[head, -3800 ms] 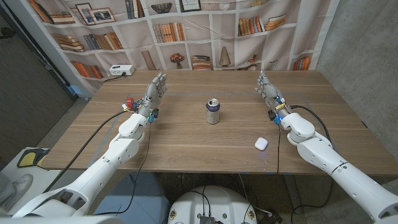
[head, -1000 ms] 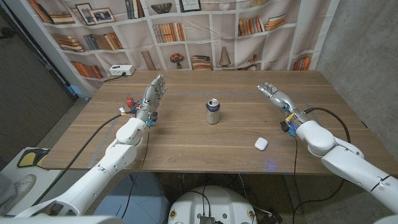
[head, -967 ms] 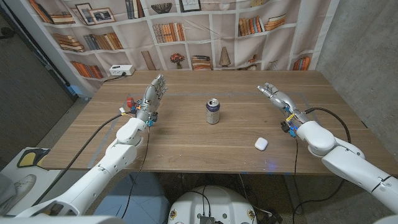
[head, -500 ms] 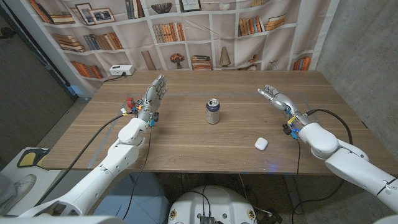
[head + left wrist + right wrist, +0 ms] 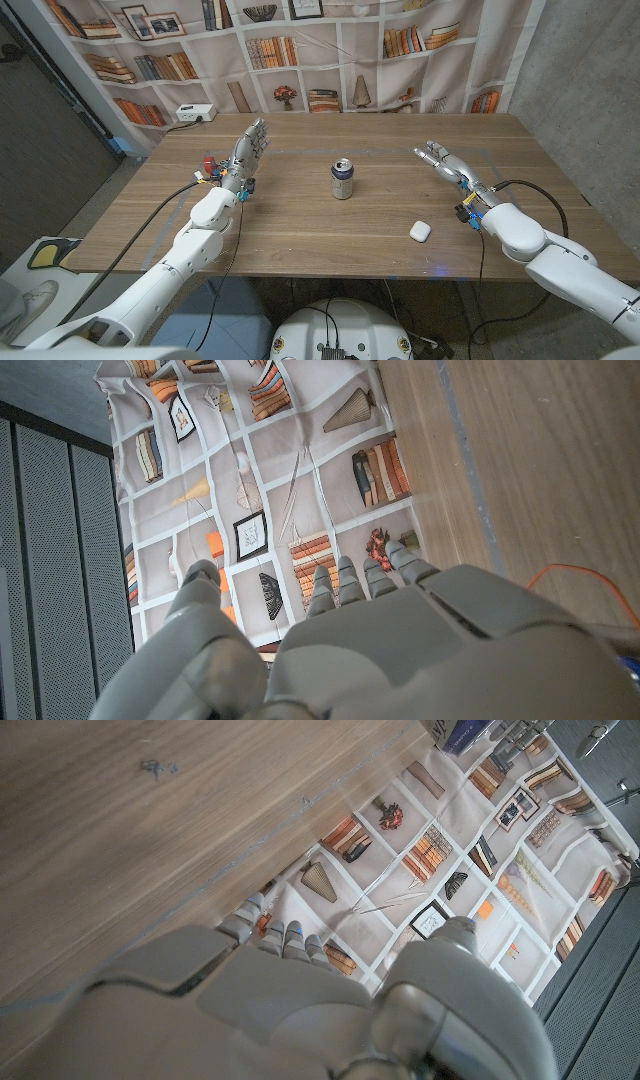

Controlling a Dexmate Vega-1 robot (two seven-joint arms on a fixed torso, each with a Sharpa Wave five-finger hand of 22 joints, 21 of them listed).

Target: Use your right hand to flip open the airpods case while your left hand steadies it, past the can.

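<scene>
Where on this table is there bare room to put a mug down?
Bare wood lies between the left hand and the can, and between the can and the right hand. The far strip of table is also free. Least room: beside the white case, near the right arm.

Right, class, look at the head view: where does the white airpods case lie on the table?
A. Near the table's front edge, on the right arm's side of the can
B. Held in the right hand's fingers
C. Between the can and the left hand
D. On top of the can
A: the airpods case lies alone near the front edge, between the can and the right arm, untouched by the right hand.
</scene>
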